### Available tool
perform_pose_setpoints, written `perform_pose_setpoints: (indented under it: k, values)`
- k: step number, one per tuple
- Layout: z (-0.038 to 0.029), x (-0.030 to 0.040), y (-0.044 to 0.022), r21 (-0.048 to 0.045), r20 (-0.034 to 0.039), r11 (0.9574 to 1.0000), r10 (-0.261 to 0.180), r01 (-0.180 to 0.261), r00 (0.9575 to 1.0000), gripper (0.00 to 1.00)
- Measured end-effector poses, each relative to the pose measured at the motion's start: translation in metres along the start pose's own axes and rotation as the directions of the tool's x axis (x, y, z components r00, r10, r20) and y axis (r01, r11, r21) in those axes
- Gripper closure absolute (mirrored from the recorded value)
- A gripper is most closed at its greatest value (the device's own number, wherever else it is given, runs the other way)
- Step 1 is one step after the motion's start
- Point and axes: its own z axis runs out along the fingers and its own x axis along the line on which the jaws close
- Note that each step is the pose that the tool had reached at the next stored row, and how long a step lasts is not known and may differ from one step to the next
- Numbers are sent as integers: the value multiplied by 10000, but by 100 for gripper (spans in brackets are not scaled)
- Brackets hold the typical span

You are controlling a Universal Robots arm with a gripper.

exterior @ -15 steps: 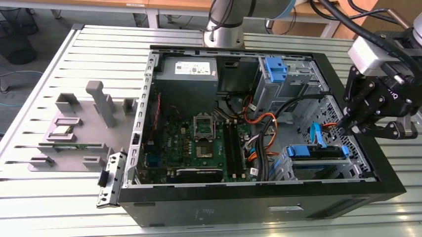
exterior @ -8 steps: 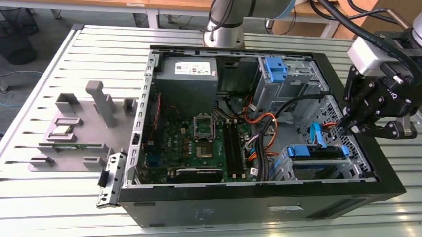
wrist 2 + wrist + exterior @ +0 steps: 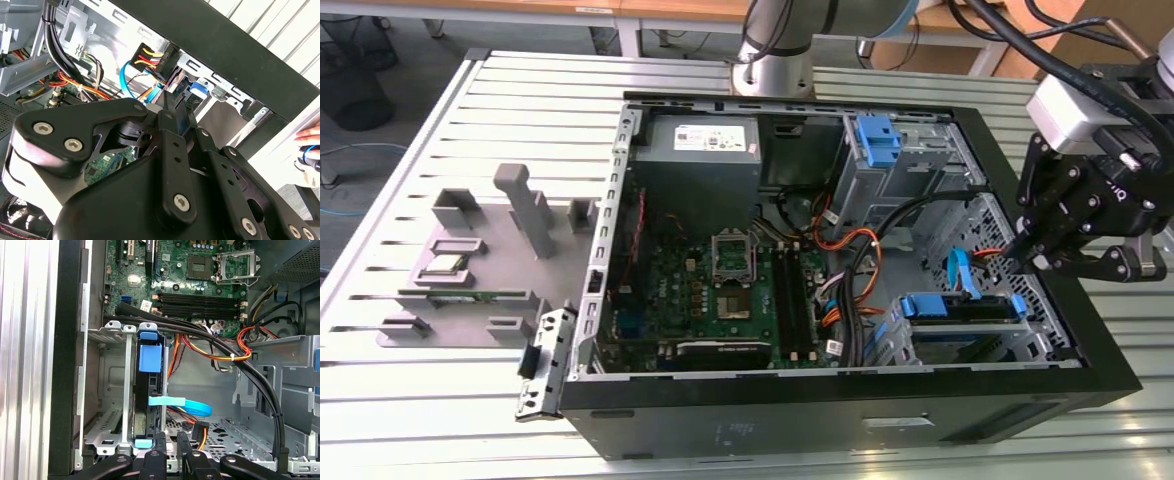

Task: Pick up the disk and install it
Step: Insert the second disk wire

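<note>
**Disk seated in drive cage**

At the case's lower bay, the disk (image 3: 150, 390) stands on edge inside the metal drive cage (image 3: 107, 435), blue carrier handle up. My hand (image 3: 170, 440) hovers just above it, fingers (image 3: 161, 442) pressed nearly together, pinching nothing. Black cables (image 3: 260, 390) run beside it.

Black gripper (image 3: 172, 112), fingertips close together, above a blue carrier handle (image 3: 197, 92). Yellow-red power leads (image 3: 150, 55) and blue data cable (image 3: 125, 82) alongside. Black case wall (image 3: 225, 55) behind.
</note>
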Motion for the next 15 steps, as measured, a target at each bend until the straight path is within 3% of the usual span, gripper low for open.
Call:
perform_pose_setpoints:
  k: [8,15]
  values:
    - [3,-10,-41,-8,1,10000,0,0,10000,76]
    - [11,-80,-62,-8,1,10000,0,0,10000,76]
